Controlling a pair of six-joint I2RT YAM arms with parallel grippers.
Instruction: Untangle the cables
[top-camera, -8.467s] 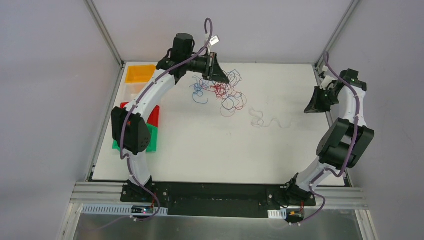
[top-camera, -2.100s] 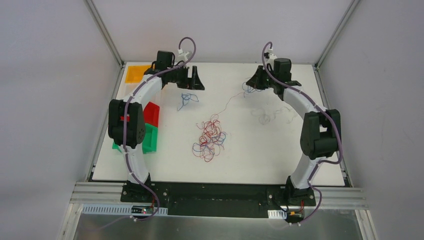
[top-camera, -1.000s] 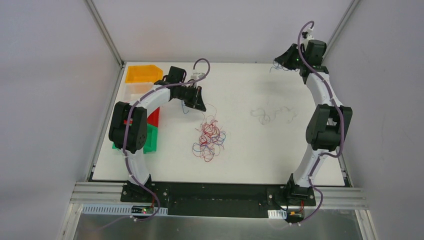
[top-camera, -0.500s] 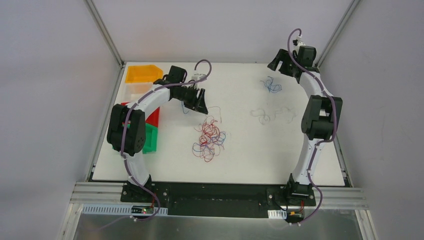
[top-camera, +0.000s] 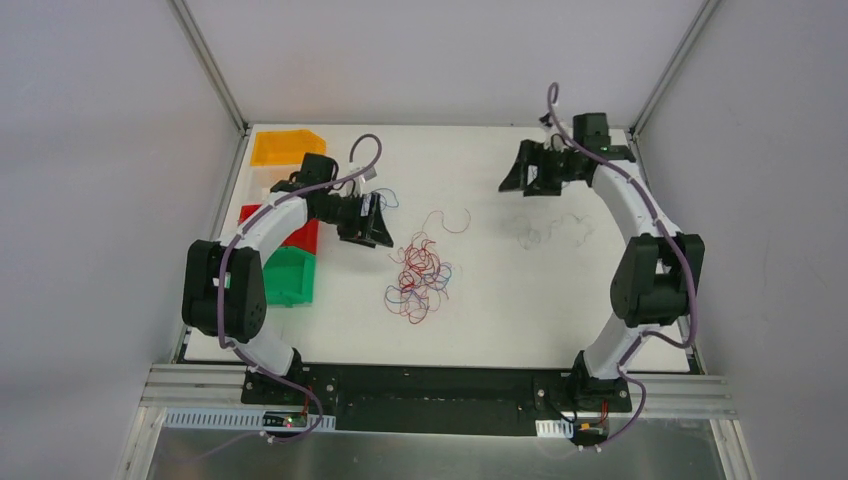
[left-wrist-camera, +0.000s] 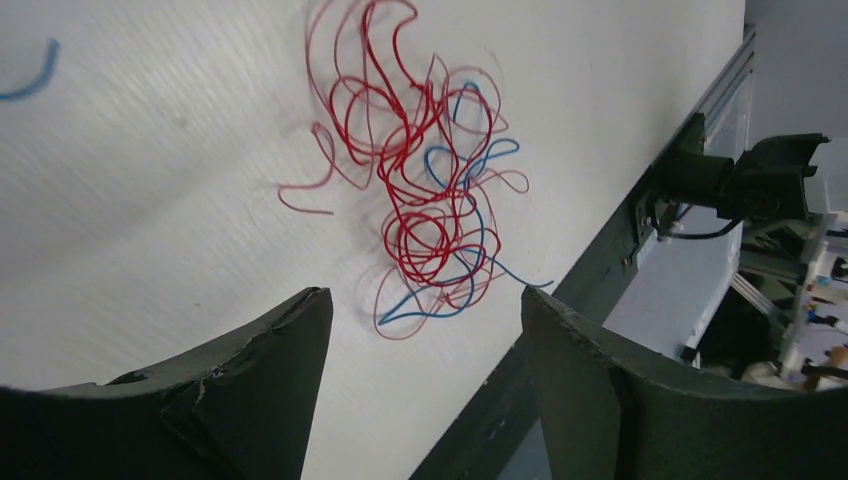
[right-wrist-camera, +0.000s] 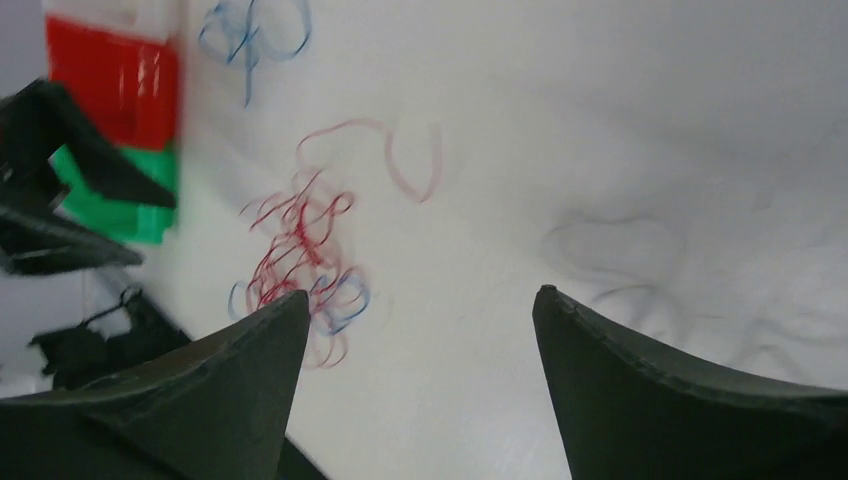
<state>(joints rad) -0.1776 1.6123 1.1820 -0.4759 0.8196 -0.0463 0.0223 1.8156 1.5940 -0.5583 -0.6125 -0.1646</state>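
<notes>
Your left gripper (left-wrist-camera: 422, 300) has its two black fingers spread well apart with nothing between them. It hangs above the tabletop toward the left edge, just beside the red plastic bin (top-camera: 303, 232). Your right gripper (right-wrist-camera: 422, 292) is spread wider and is likewise empty, up near the far edge on the right half of the table.

The left edge is crowded. An orange plastic bin (top-camera: 285, 146) fills the far-left corner, then come a clear plastic bin (top-camera: 262, 180), the red one and a green plastic bin (top-camera: 290, 275). Bare white table (top-camera: 560, 320) runs along the near edge and into the near-right corner.

The tangle of thin red and blue cables (top-camera: 418, 280) lies flat about mid-table, a little toward the near edge and apart from both grippers. A loose red wire curl (top-camera: 452, 218) lies just beyond it toward the far edge; you cannot tell whether the two are joined. A small knot of blue wire (top-camera: 384, 198) lies just beside the left gripper on its far side. Faint grey wire loops (top-camera: 545, 232) lie on the right half, nearer you than the right gripper.

Aluminium frame rails (top-camera: 212, 70) border the table and rise from its far corners. Plain grey walls (top-camera: 440, 55) close in on the left, far and right sides.
</notes>
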